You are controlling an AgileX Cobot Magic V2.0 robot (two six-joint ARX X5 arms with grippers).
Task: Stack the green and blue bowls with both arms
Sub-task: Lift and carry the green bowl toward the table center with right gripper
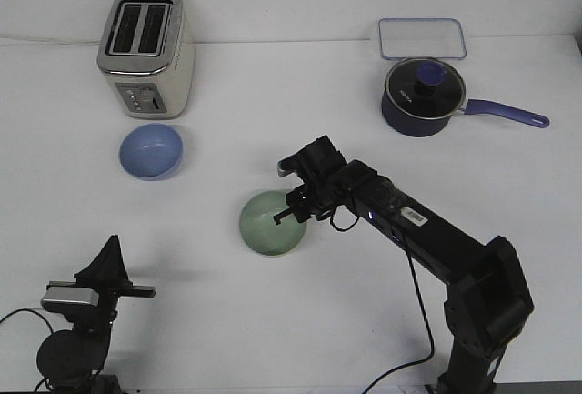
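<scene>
Blue bowl [151, 151] sits on the table by the toaster [145, 51], untouched; left gripper [111, 253] idles low, jaws shut. Green bowl [271, 222] lies mid-table, right gripper [293, 210] at its rim, grip unclear. Next: secure and lift green onto blue.

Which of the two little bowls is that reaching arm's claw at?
The green bowl, mid-table: the right gripper is at its rim. The blue bowl sits apart, in front of the toaster, with no arm near it.
</scene>
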